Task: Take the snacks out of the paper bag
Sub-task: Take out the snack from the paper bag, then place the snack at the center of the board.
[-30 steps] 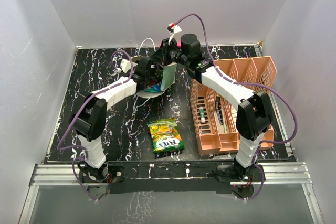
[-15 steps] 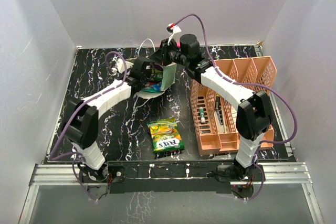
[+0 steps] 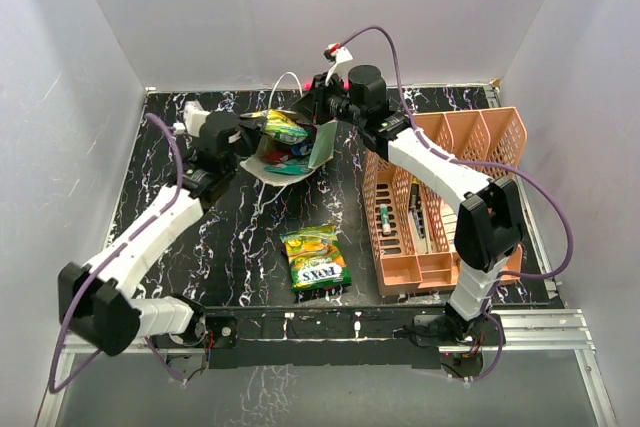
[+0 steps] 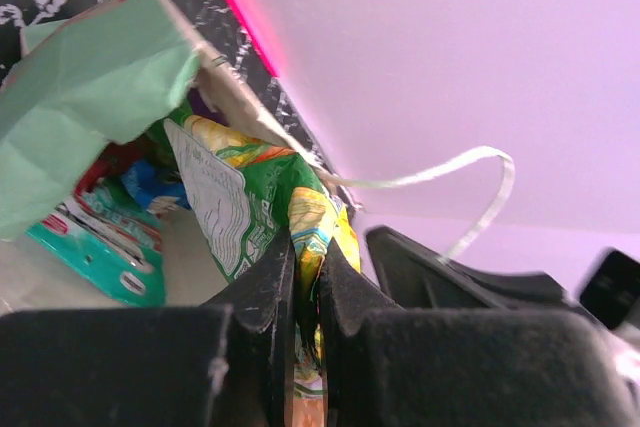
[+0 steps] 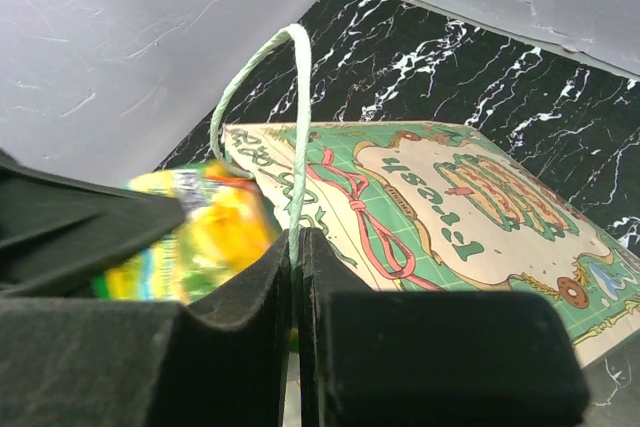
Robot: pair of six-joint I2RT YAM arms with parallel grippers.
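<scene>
So the right tool (image 5: 293, 247) is pinched tight on the thin pale cord handle (image 5: 299, 117) of the small beige paper bag with green lining (image 3: 321, 147). My guess is that's to keep the mouth propped open for the other arm. Meanwhile the left tool (image 4: 305, 262) is clamped on a glossy yellow-green candy packet (image 4: 300, 202), which looks partly out of the bag. A teal-green glossy packet (image 4: 100, 247) sits deeper in, beyond those tips. Left arm's stretched long across the black marbled tabletop (image 3: 230, 237), while the right arm arches over, elbow up.
</scene>
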